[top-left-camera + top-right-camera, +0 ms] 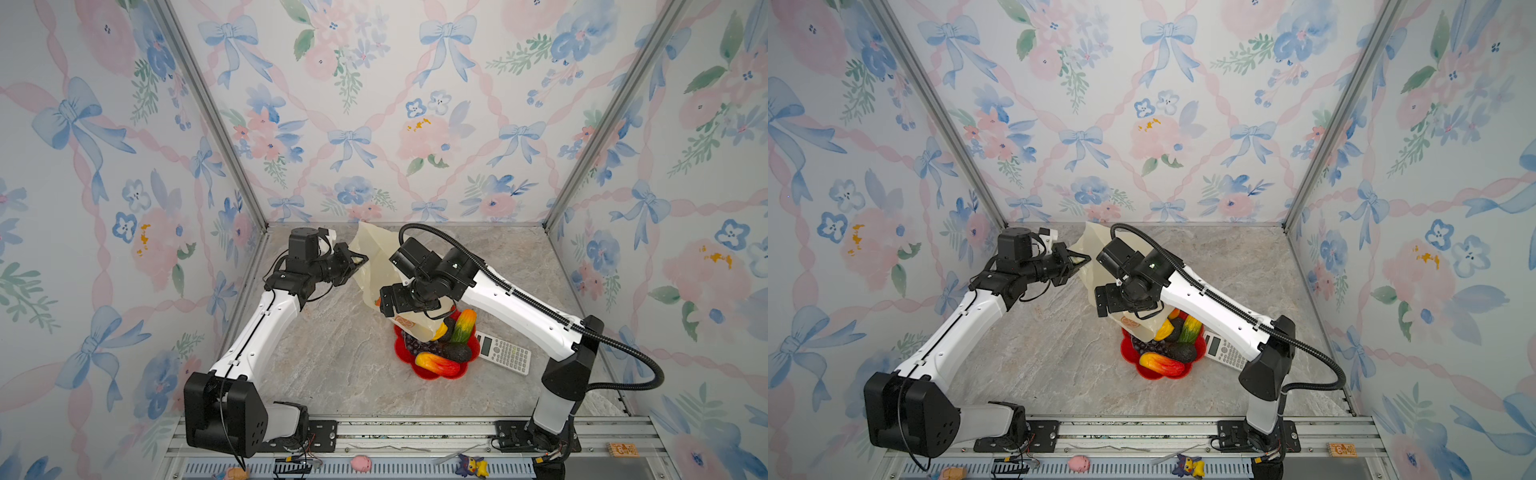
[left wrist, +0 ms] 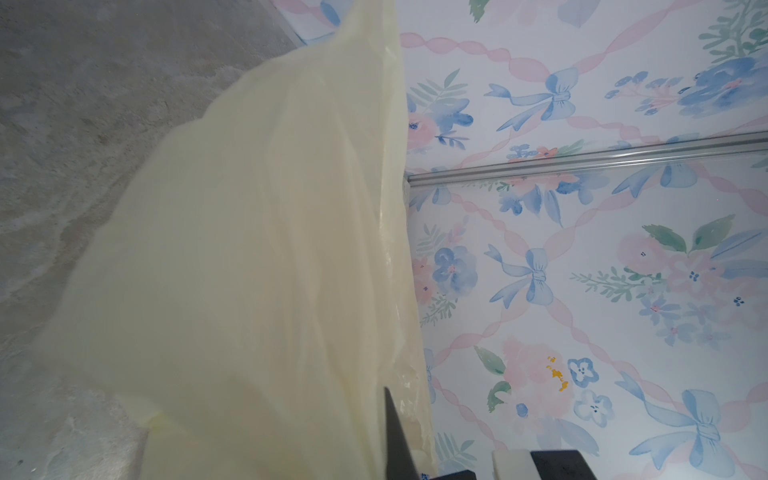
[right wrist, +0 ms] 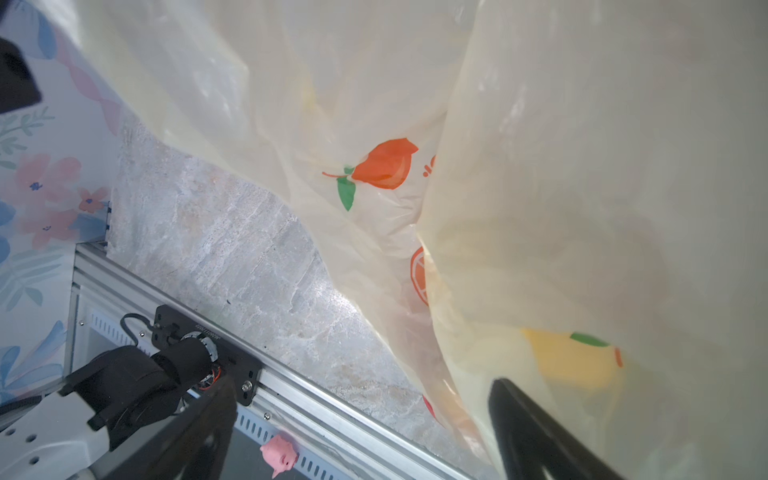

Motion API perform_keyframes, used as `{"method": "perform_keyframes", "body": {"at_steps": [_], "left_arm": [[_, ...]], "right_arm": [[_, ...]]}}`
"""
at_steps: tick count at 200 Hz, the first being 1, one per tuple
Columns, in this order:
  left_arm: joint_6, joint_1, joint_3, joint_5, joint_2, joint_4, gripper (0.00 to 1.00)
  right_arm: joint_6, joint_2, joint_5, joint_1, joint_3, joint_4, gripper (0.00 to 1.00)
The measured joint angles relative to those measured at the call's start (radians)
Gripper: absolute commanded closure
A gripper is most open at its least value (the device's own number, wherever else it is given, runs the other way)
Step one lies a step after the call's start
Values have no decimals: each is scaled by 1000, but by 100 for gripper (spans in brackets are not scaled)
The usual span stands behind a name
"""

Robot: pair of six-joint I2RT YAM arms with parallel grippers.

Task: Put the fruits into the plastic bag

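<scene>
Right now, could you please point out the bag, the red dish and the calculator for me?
bag (image 1: 374, 266), in a top view, on its plain upper wall.
dish (image 1: 430, 375), in a top view, on its near rim.
calculator (image 1: 509, 357), in a top view, on its keypad.
</scene>
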Motion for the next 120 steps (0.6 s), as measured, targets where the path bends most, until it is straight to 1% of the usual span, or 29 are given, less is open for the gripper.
{"method": "perform_keyframes", "body": {"at_steps": [56,98,120], "left_arm": [[-1,-3,0,3,-32,-7,100],[-3,-22,9,7,-32,-7,100],[-3,-26,14,11,-32,-7,100]], "right_arm": [[-39,128,119,-31,20,-15,11],[-58,241,219,-32,110,-33,15],[-68,272,242,-35,156,-46,16]]}}
